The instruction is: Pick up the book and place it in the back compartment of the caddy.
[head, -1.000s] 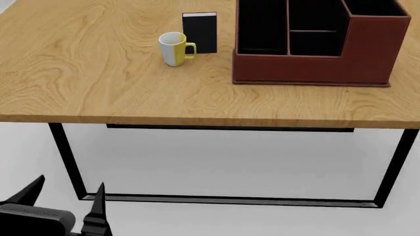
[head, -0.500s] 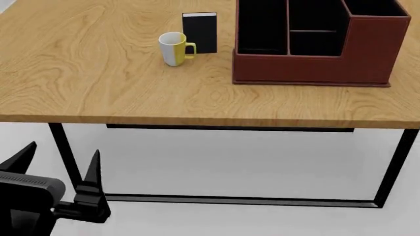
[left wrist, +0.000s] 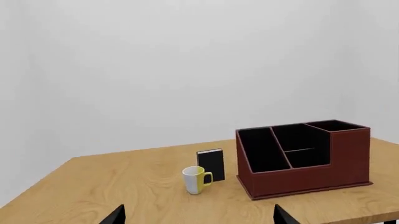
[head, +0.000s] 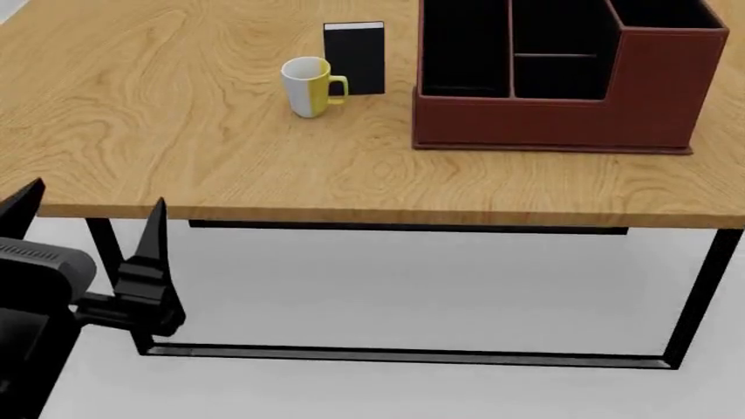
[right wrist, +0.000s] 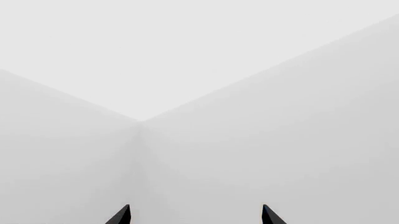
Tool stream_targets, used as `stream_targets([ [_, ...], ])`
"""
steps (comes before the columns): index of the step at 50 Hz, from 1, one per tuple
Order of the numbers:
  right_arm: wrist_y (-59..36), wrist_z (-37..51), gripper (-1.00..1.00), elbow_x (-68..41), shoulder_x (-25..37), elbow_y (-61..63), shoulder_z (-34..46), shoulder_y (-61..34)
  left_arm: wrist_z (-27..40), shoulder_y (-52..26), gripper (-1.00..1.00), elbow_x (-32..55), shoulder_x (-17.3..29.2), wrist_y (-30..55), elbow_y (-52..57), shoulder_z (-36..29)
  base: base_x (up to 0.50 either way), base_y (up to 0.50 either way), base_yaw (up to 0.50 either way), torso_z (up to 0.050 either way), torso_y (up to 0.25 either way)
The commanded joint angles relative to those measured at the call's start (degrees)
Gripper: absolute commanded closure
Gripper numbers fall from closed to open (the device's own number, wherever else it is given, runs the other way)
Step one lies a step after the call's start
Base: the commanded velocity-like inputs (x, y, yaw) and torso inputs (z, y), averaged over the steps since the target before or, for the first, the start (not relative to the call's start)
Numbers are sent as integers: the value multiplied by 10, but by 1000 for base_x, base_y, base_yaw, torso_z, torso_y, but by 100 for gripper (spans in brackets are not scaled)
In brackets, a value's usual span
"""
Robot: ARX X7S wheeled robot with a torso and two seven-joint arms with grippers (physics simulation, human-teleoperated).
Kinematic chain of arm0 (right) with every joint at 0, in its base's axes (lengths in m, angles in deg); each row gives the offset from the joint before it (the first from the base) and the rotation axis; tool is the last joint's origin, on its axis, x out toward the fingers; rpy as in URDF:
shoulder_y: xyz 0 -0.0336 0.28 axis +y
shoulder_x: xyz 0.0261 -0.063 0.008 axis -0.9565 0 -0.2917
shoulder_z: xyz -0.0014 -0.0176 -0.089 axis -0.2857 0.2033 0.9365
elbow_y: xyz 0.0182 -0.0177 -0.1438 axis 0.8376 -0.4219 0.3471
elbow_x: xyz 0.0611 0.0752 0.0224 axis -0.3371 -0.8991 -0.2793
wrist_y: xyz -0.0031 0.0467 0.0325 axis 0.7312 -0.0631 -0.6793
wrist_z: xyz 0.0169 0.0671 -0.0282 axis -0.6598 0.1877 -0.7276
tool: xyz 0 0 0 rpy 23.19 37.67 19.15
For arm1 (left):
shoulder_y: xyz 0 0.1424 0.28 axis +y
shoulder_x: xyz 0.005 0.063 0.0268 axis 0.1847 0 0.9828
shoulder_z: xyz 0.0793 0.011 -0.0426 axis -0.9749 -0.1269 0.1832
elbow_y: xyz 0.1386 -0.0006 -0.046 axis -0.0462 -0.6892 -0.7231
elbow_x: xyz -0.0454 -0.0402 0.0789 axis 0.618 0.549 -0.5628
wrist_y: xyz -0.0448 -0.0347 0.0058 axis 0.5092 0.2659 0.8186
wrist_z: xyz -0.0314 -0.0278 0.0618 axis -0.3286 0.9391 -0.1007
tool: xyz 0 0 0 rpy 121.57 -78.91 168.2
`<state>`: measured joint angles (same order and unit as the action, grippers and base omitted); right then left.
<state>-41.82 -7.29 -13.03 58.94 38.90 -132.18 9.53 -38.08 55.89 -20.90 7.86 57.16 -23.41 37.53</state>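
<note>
On my screens the wooden table [head: 174, 131] carries the caddy [head: 559, 113], with the book [head: 354, 57] standing upright just beside the mug [head: 310, 86], all well ahead of my fingers. My left gripper [head: 87, 231] hangs below the table's near edge, fingers [head: 152, 231] spread and empty. My right gripper [right wrist: 194, 215] shows only two parted tips against bare wall.

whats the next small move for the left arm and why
Probably lift the left tool above the table edge and reach toward the book. It hangs open and empty below the edge, while the book stands untouched behind the mug.
</note>
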Motion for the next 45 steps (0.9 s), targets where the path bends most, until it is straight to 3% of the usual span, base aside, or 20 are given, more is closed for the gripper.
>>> stream_targets([
  [1, 12, 5, -100, -5, 9, -2, 6, 7, 3, -4, -100, 1, 4, 4, 3, -3, 0, 0, 0, 0, 0],
  [33, 25, 0, -100, -5, 9, -2, 3, 17, 10, -1, -100, 8, 6, -22, 2, -2, 0, -313, 0, 0, 0],
  [45, 45, -5, -100, 17, 4, 1, 26, 31, 15, -4, -100, 7, 10, -22, -1, -2, 15, -17, 0, 0, 0],
])
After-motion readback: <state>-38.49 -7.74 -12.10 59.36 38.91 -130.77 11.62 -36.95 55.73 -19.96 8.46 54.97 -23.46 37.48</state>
